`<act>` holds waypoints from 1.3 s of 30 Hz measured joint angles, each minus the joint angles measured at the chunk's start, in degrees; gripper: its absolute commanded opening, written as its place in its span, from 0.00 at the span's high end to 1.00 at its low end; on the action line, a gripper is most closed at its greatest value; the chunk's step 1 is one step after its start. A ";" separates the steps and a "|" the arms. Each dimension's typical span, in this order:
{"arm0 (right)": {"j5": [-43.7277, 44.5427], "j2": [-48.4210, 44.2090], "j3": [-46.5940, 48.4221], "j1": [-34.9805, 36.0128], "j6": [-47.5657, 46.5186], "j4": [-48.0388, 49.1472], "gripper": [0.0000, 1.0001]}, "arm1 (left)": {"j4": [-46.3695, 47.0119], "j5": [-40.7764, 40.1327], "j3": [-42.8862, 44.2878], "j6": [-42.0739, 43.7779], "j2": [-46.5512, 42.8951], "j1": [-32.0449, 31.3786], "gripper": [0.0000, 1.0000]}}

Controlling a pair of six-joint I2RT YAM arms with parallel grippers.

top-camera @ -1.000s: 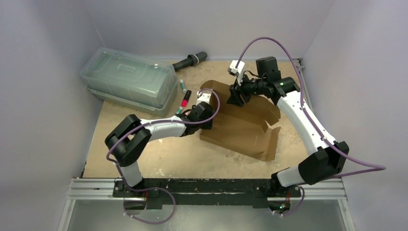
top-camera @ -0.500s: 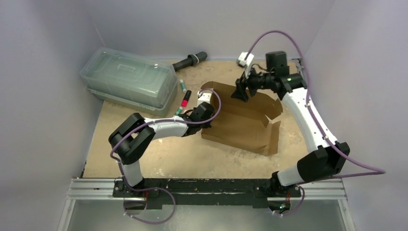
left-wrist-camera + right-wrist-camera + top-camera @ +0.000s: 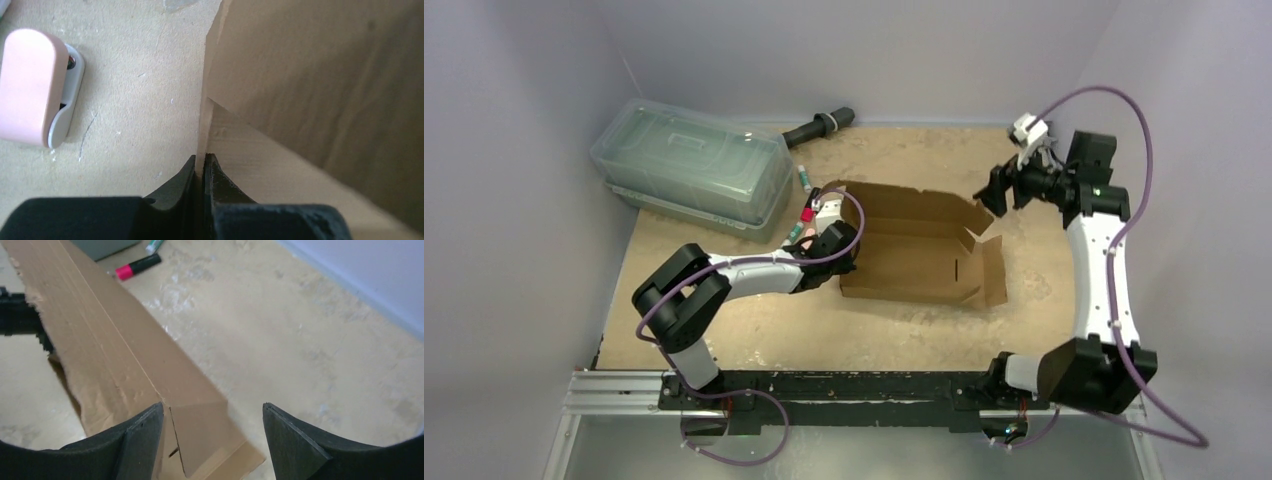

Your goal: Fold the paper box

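The paper box [image 3: 914, 250] lies partly folded at the middle of the bench [image 3: 904, 150]. The left claw [image 3: 202, 167] pinches its left wall. The right claw [image 3: 212, 427] hangs spread and empty above its far-right corner.

The left arm [image 3: 754, 268] and right arm [image 3: 1096, 270] share white shells between bulky black joints. A purple cable [image 3: 1104, 89] loops along each from behind the jaws. A small white block [image 3: 1027, 128] sits above the right jaws. The left gripper [image 3: 201, 160] and right gripper [image 3: 212, 407] have matt black, wedge-shaped fingers [image 3: 140, 442].
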 measured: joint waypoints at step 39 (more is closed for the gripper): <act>-2.71 10.71 -14.01 1.84 24.48 34.23 1.00 | -7.52 -5.53 3.17 -4.59 1.29 -1.16 1.00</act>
